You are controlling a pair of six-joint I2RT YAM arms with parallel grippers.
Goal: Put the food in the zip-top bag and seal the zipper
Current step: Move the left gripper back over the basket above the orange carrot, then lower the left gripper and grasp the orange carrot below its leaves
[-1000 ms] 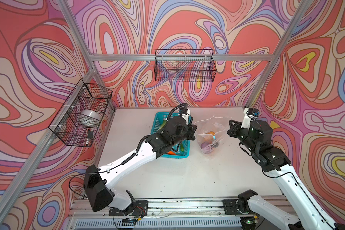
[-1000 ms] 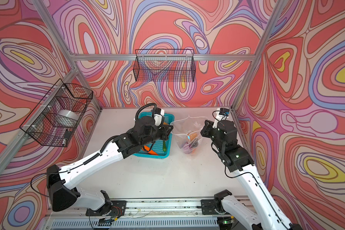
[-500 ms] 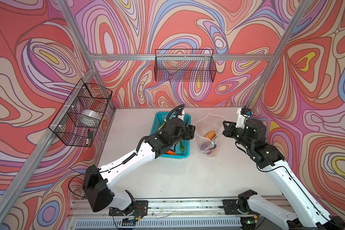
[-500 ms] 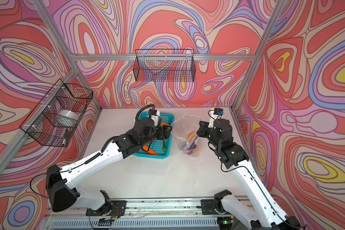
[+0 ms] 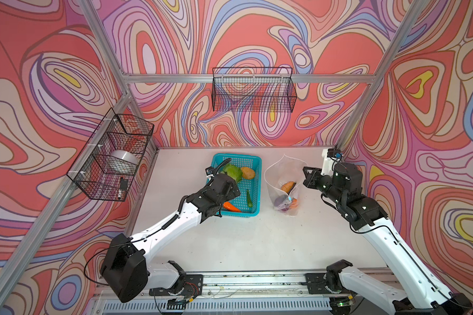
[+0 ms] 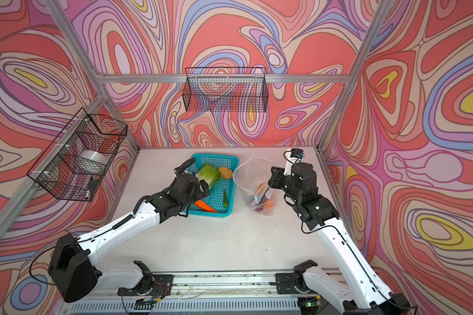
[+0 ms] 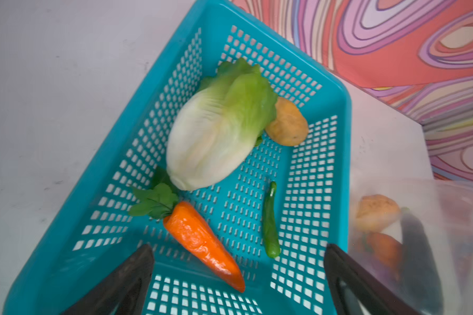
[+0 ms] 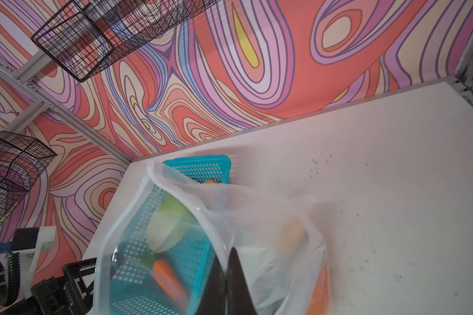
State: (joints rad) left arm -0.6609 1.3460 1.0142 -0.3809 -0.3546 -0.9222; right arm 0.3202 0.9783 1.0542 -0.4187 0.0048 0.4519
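Teal basket [image 5: 236, 156]: you've still got four pieces in here. The lettuce [image 5: 232, 172], one potato [image 5: 248, 173] tucked against its leafy end, the carrot [image 5: 231, 206] and a slim green piece [image 5: 249, 198] lying off on its own.

Zip-top bag [image 5: 277, 174]: it's standing just beside the basket on the right arm's side, with the mouth gaping wide open.

Inside the bag: looks like the other potato [image 7: 377, 211], a dark cucumber [image 7: 418, 245], something orange I'd call the pumpkin [image 7: 384, 249], and a purple lump low down, probably the onion [image 5: 280, 202]. The film blurs it all, so don't quote me.

Zipper: not run at all. The light-blue slider [image 5: 289, 198] sits at one end of the mouth, near the basket corner closest to the arm bases.

Left gripper [image 7: 238, 255]: it's hovering over the carrot end of the basket, jaws spread wide, nothing in them.

Right gripper [image 8: 226, 259]: it's on the far side of the bag from the basket, pinched tight on the bag's rim and propping the mouth up.

Progress: I'd say you're about halfway through loading.

Left to do: move the four basket pieces over, then zip it. The lettuce looks like the awkward one, being so bulky.
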